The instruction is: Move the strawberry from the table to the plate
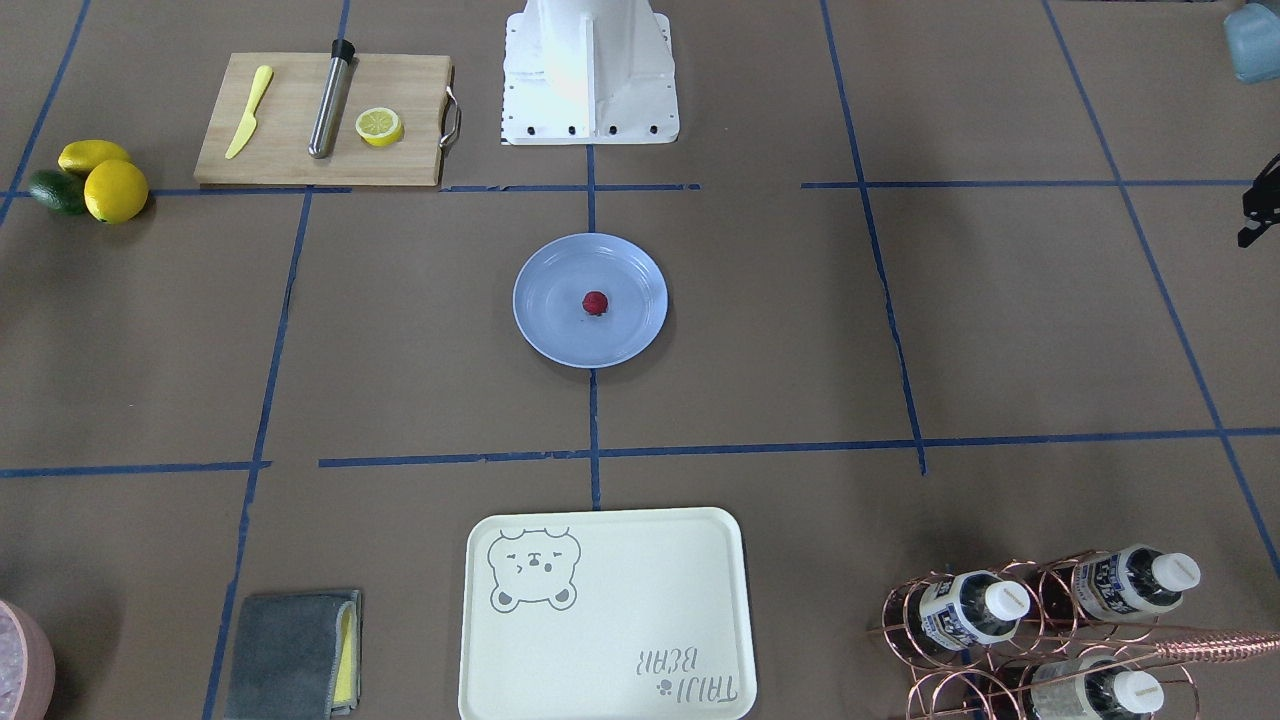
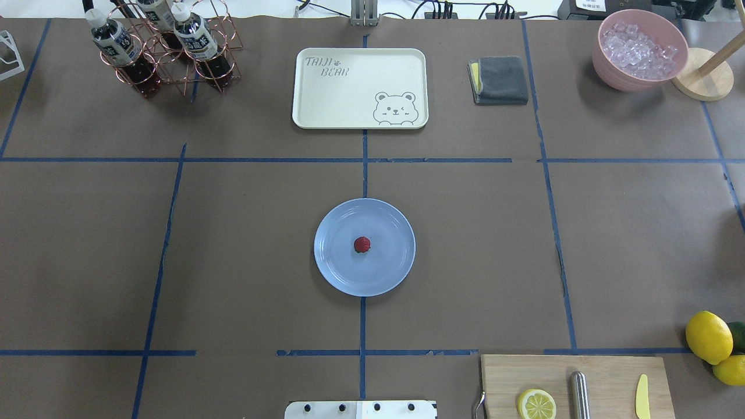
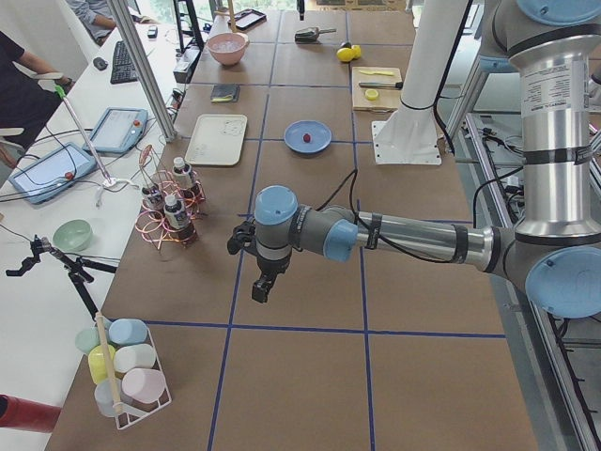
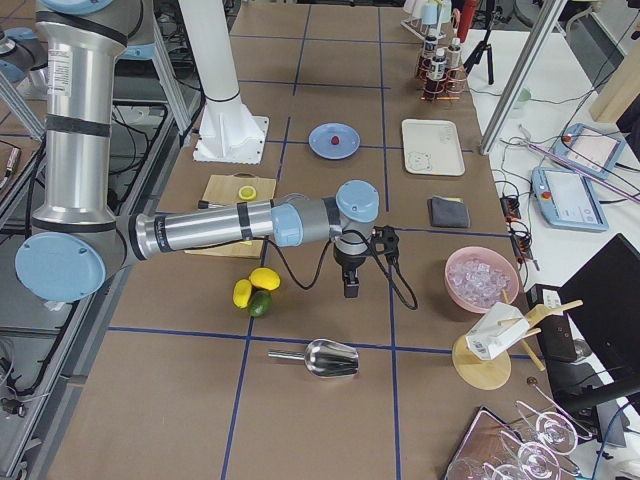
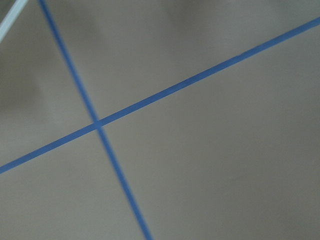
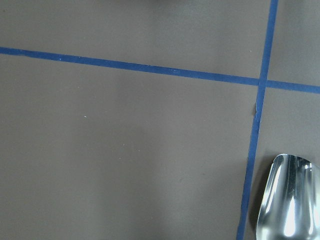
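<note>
Since strawberry (image 2: 362,245) sits centre of plate (image 2: 332,267), task looks done; L gripper (image 3: 265,285), R gripper (image 4: 351,285) hang over table (image 2: 233,262) ends, prob. to stay clear; jaws: can't tell.

bear-print tray (image 1: 620,600), cutting board (image 1: 285,150), lemons (image 1: 115,190)
</note>
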